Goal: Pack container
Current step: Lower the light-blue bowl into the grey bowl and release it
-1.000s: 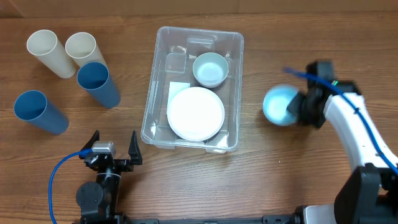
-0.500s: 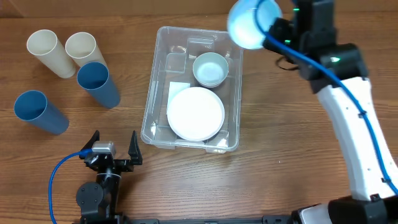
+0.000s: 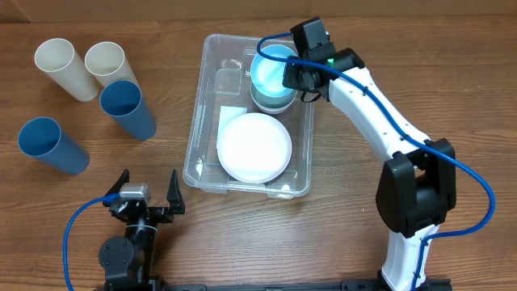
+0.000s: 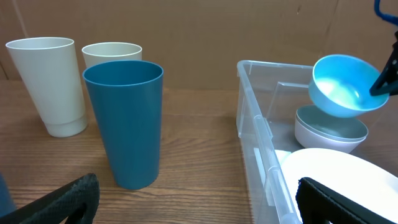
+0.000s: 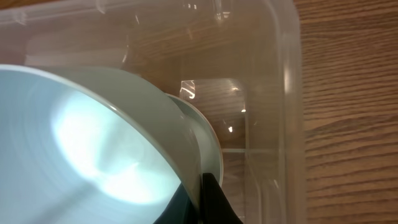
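The clear container stands mid-table with a white plate and a pale bowl inside. My right gripper is shut on the rim of a light blue bowl and holds it tilted just above the pale bowl, inside the container's far end. In the right wrist view the blue bowl fills the left, with the container wall beyond. The left wrist view shows the blue bowl over the pale bowl. My left gripper is open and empty near the front edge.
Two cream cups and two blue cups stand at the left of the table. The nearest blue cup stands just ahead of my left gripper.
My right arm carried the light blue bowl from the table at the right, up past the container's far right corner, down over the pale bowl. The left arm has not moved.
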You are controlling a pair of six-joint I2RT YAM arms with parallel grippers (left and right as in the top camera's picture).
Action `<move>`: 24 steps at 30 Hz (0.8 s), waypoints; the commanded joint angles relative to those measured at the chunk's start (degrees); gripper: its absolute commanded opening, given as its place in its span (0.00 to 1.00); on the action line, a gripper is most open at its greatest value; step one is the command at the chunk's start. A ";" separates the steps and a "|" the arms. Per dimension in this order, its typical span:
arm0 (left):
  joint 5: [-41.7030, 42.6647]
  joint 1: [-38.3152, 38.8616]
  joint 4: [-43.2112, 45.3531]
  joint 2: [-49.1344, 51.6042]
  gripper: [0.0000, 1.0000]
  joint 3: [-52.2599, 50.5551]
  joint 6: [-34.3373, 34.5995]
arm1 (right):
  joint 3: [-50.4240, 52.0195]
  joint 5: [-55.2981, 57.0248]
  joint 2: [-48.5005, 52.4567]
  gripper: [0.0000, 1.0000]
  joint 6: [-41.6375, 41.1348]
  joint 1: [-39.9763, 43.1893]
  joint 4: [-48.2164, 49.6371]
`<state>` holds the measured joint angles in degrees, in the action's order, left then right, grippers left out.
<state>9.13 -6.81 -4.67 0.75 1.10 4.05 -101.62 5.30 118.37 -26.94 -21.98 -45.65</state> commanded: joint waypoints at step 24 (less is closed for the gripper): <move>-0.31 -0.35 0.04 -0.50 1.00 -0.28 -0.70 | -9.44 -8.11 1.92 0.66 10.16 -0.57 -4.44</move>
<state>9.13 -6.81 -4.67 0.75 1.10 4.05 -109.80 -4.47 118.89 -19.81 -22.63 -52.03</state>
